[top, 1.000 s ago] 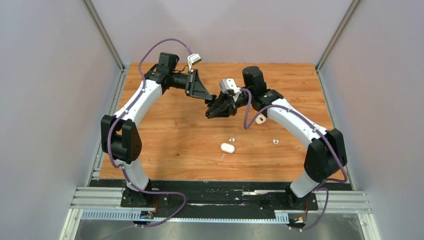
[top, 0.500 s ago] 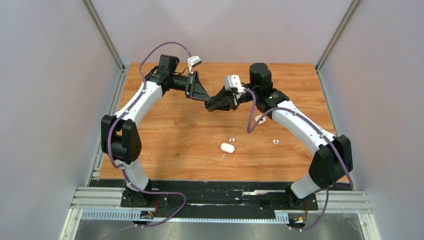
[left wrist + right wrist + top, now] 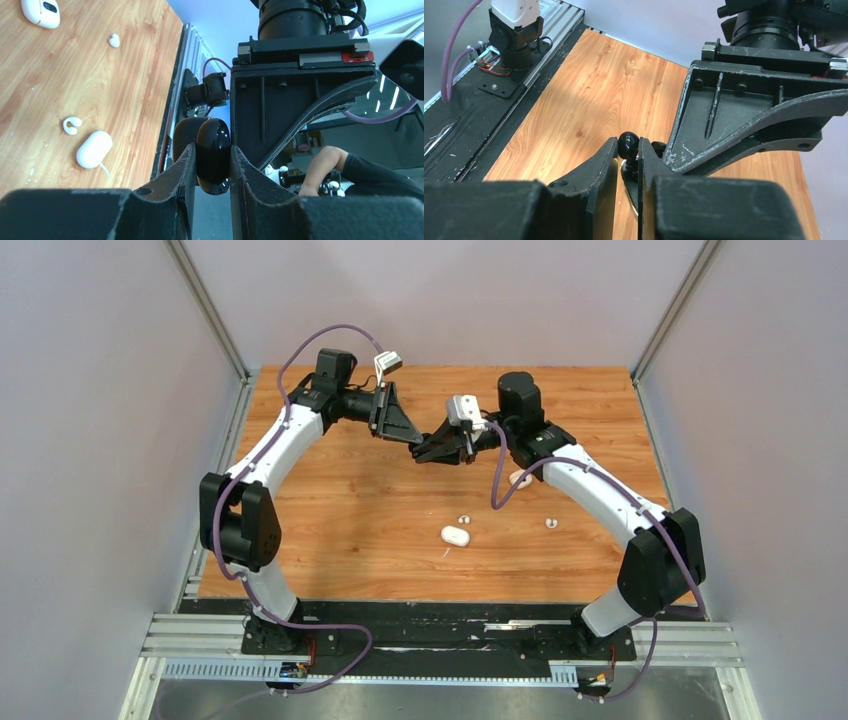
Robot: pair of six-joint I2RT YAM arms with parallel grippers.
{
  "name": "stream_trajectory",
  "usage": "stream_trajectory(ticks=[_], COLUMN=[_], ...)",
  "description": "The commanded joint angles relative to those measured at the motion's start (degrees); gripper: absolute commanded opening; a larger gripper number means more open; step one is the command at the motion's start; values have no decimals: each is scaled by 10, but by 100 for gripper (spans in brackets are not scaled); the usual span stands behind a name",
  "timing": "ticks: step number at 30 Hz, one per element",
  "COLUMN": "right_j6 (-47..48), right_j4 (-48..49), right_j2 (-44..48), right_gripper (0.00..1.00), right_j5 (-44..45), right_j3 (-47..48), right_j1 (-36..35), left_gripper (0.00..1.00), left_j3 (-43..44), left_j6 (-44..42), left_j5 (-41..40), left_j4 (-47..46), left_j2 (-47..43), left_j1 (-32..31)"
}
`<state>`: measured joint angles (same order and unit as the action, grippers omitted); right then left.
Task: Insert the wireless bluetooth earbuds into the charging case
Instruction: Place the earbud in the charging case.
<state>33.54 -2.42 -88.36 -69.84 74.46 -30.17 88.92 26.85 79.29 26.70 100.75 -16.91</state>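
Pinching a black earbud [image 3: 627, 141] at its tips, the right gripper [image 3: 628, 148] sits just beside the left gripper [image 3: 212, 152], which clamps the black case [image 3: 213, 162] (both jaws narrow).

From above, whatever sits where the left gripper [image 3: 416, 442] and right gripper [image 3: 423, 453] meet is too small to tell. 1 white case [image 3: 521, 479] lies partly behind the right arm [image 3: 590, 485] and is cut by the left wrist view's top edge. Fingers [image 3: 185, 170] hide the lower parts of the black case [image 3: 213, 157] and the black earbud [image 3: 628, 142].
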Motion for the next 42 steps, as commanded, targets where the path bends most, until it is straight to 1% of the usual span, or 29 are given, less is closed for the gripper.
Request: stream_trajectory(ticks=[1,15,21,24,28,39,42], right_j6=[25,61,65,71,73,77,79], right_j4=[19,19,19,13,10,8,8], right_j2=[16,26,27,26,27,35,41], right_gripper=[1,1,2,7,19,24,28], right_j5=[-2,18,12,11,16,41,46], right_j3=[-7,-15,-22,-25,-24,-19,-23], right_j1=[3,3,3,2,1,1,1], left_gripper=[0,0,0,0,0,0,0], left_j3=[-2,-9,-11,-12,-13,-14,-15], left_j6=[16,22,39,42,44,45,46], left_j5=[25,31,34,34,34,35,35], left_j4=[-27,-33,-50,-54,-56,-59,-59], left_j2=[-33,-33,-32,-32,-33,-31,-31], left_j1=[-3,-3,-3,-3,-3,-3,-3])
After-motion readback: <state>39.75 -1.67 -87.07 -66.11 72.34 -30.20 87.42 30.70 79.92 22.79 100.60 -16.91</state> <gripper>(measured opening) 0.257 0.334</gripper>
